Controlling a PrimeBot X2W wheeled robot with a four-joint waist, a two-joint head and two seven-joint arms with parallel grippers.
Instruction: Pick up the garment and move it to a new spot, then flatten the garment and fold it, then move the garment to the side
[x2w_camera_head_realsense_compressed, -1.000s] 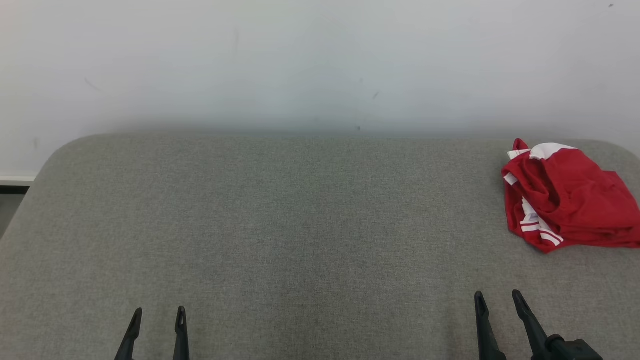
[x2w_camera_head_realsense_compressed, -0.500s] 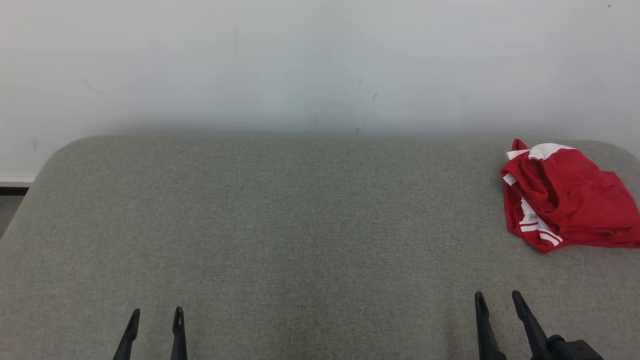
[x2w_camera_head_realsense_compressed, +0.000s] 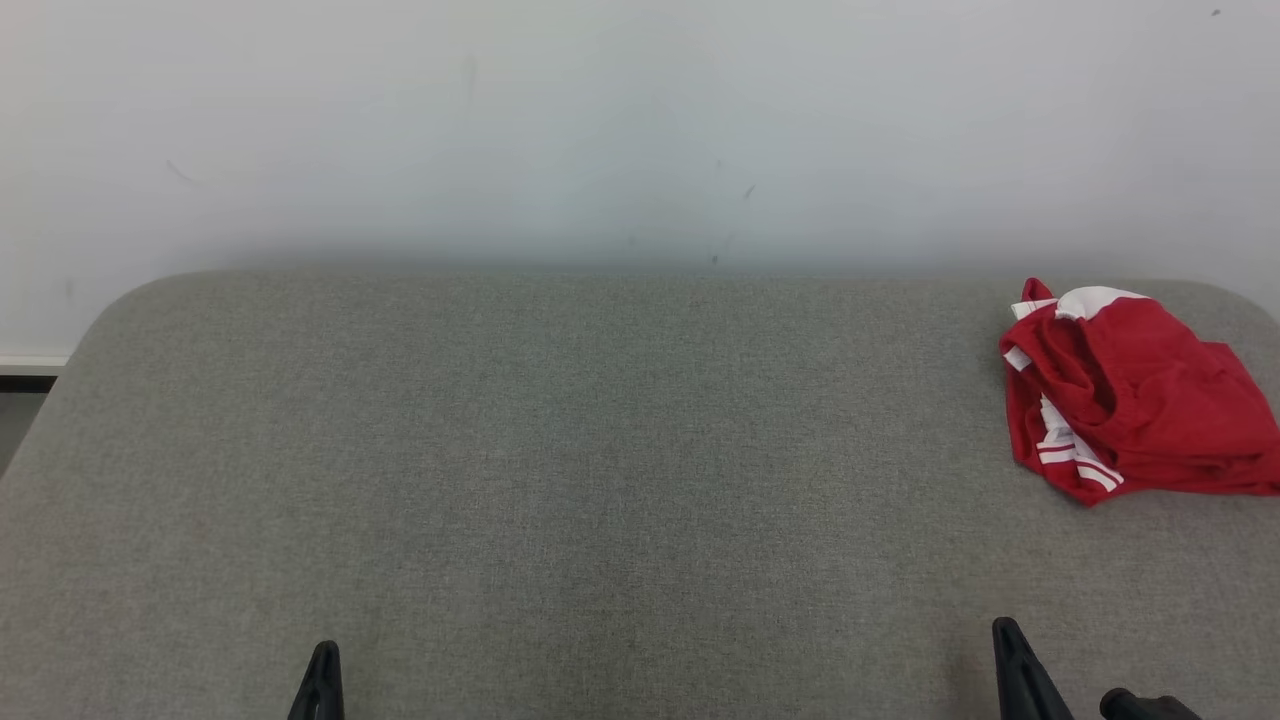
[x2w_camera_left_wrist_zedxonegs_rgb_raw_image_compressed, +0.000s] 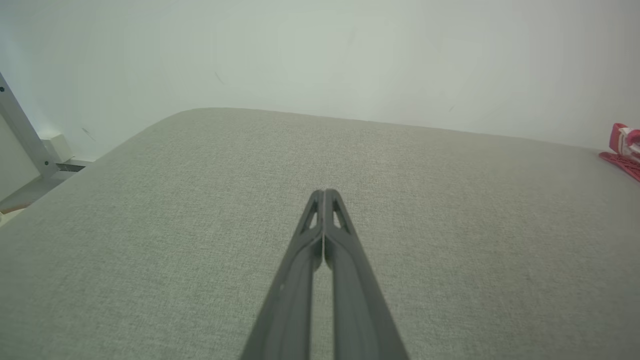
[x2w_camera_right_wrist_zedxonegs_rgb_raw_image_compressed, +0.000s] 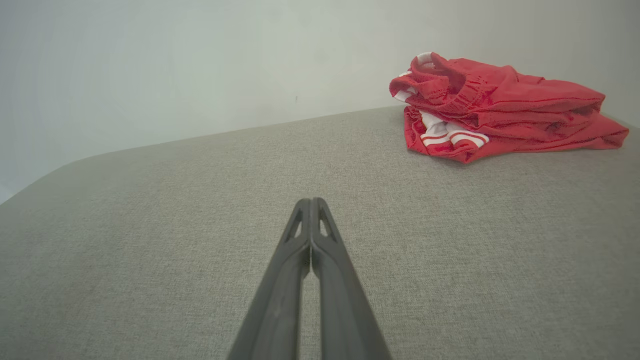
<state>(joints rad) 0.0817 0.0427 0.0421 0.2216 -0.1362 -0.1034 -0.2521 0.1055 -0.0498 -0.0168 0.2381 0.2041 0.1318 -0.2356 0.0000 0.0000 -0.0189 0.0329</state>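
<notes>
Head view: the crumpled red cloth garment with white stripes (x2w_camera_head_realsense_compressed: 1130, 400) lies at the grey fabric-covered table's (x2w_camera_head_realsense_compressed: 600, 450) far right corner.

Left wrist view: the left gripper (x2w_camera_left_wrist_zedxonegs_rgb_raw_image_compressed: 325, 192) is closed and empty.

Right wrist view: the right gripper (x2w_camera_right_wrist_zedxonegs_rgb_raw_image_compressed: 311, 200) is closed and empty. The garment looks soft, light and limp, so pinch its raised top fold.

The left gripper (x2w_camera_head_realsense_compressed: 324, 660) poked up at the bottom left of the head view. The right gripper (x2w_camera_head_realsense_compressed: 1006, 640) poked up at the bottom right, with a bit of its dark wrist (x2w_camera_head_realsense_compressed: 1140, 706) beside it. Both pointed up the frame. On each one the jaws were pressed together, the two long dark fingers (x2w_camera_left_wrist_zedxonegs_rgb_raw_image_compressed: 300, 280) touching at their tips, and both were empty.
</notes>
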